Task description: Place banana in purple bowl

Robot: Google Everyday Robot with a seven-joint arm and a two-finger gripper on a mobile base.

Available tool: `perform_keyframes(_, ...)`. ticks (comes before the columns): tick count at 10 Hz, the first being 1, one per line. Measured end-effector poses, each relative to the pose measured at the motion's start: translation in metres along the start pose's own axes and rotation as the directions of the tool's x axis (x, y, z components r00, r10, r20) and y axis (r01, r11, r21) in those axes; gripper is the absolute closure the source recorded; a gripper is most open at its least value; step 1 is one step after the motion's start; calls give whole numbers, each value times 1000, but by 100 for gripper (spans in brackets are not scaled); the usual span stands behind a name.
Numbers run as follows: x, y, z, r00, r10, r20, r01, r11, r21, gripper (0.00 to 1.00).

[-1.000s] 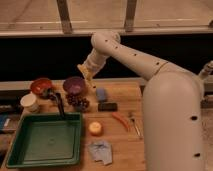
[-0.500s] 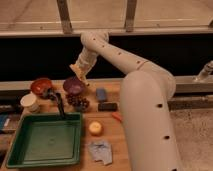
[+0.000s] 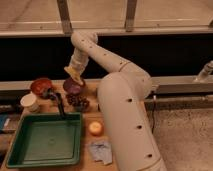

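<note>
Orange-red bowl [image 3: 40, 86] sits left of the gripper [image 3: 75, 75], which hangs just above the purple bowl [image 3: 73, 87], clenched on the banana [image 3: 74, 74]. The 1 pale fruit tilts over the bowl's rim, not yet inside.

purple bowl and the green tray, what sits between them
In the camera view, a dark grape cluster lies between the purple bowl and the green tray. The pincer holds the banana just above the bowl.

Occlusions, camera view
Gripper [image 3: 75, 75] above purple bowl [image 3: 73, 88], banana [image 3: 74, 73] at it, grip unclear.
</note>
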Motion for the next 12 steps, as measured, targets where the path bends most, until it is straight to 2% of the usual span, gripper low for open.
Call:
perform_keyframes(2,-5,-2,13,999,-37,6,37,997,-66,100)
perform_keyframes(3,-7,0,16,999,-50,6,50,996,-79,97)
perform_keyframes(6,-6,-2,15,999,-48,8,48,996,-79,71)
perform_keyframes(7,-6,-2,15,999,-48,7,49,996,-79,66)
perform_keyframes(9,-7,0,17,999,-51,6,51,995,-80,64)
perform_keyframes(10,-7,0,16,999,-51,7,51,995,-80,58)
perform_keyframes(12,-7,-1,16,999,-50,7,50,996,-80,36)
